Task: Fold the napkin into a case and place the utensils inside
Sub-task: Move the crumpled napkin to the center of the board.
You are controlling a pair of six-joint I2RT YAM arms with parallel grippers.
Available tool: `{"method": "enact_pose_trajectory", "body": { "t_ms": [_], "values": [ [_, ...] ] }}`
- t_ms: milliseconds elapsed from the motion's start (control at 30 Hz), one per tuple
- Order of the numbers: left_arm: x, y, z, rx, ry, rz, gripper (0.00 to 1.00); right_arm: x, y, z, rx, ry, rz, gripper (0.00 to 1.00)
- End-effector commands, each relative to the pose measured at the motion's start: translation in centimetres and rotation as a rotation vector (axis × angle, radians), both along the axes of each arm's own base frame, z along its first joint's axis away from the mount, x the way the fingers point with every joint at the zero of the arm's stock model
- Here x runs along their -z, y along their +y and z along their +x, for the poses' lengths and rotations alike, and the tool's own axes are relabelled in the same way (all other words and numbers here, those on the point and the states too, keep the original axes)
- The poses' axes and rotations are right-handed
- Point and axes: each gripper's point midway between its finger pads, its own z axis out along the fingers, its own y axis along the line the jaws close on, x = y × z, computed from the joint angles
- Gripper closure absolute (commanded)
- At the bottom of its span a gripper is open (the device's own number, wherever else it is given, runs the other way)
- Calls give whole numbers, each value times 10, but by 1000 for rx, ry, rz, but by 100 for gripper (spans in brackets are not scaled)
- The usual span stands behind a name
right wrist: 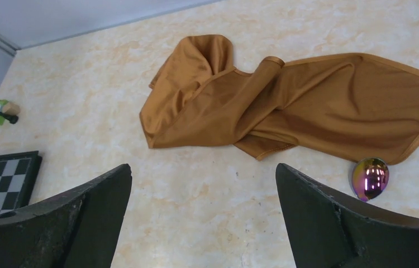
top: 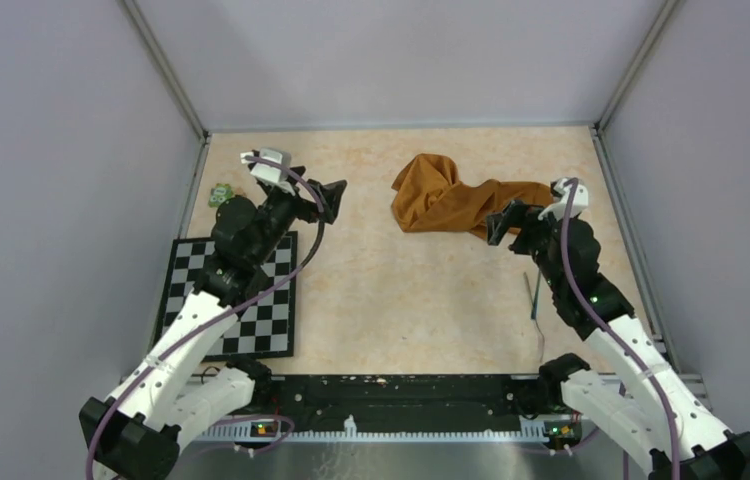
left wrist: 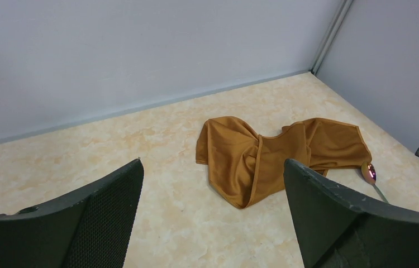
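- Closest to the arms, on the left, the checkered mat [top: 261, 310] lies flat on the table [top: 401, 300]. Nothing sits on the part I can see. The left arm covers the rest.
- On the right, a thin dark handle from the utensils [top: 533, 297] lies on the table by the right arm. Its shiny rainbow spoon head [right wrist: 370, 178] is just beside the edge of the napkin [right wrist: 308, 106]. I can see a second thin piece beside the handle, and the arm may hide more.
- The left gripper [top: 334, 192] has its fingers spread wide and holds nothing.
- The right gripper [top: 499, 222] is spread wide too and holds nothing. It hangs just by the near side of the napkin.
- Farther back, the napkin lies crumpled on the table. It is bunched up at one end and flatter at the other.
- There is no case yet, so nothing is inside anything. All the work is left: smooth the napkin, fold it, then slide the utensils in.
- A small green toy [top: 219, 194] sits far back on the left, well apart from the napkin.
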Motion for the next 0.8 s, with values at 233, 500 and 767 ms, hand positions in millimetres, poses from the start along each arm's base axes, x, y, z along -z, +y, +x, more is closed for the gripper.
{"method": "enact_pose_trajectory", "body": {
  "t_ms": [233, 500, 767],
  "values": [
    [-15, -5, 10, 1, -31, 9, 2, 45, 8, 79, 161, 130, -55, 1],
    [3, -4, 29, -53, 58, 65, 2, 85, 24, 145, 221, 302, 70, 2],
    [25, -12, 41, -62, 130, 98, 2, 135, 22, 196, 315, 488, 68, 15]
  ]
}}
